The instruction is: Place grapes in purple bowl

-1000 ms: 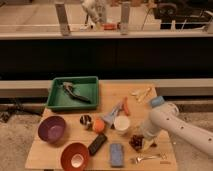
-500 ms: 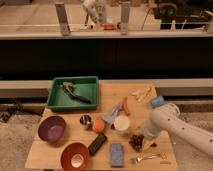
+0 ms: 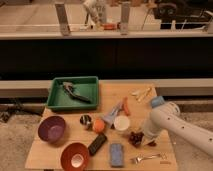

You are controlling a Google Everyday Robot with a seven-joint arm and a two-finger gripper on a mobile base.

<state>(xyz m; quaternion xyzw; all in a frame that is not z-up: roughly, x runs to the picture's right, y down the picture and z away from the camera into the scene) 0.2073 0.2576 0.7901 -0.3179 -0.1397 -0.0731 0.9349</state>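
The grapes [image 3: 134,138], a small dark red-purple bunch, lie on the wooden table [image 3: 60,150] just right of the white cup [image 3: 121,123]. The purple bowl [image 3: 51,128] sits at the table's left edge, empty, far from the grapes. My white arm comes in from the lower right. Its gripper [image 3: 143,138] is right beside the grapes, on their right side, mostly hidden under the wrist.
A red-orange bowl [image 3: 75,156] stands at the front left and a green tray [image 3: 90,82] holding a tool at the back left. An orange ball [image 3: 98,125], a dark ball [image 3: 86,120], a black bar [image 3: 97,144], a blue sponge [image 3: 116,154] and a fork [image 3: 147,158] lie around.
The arm's end has hardly moved. The grapes have shifted slightly to the back; the other objects on the table have not moved.
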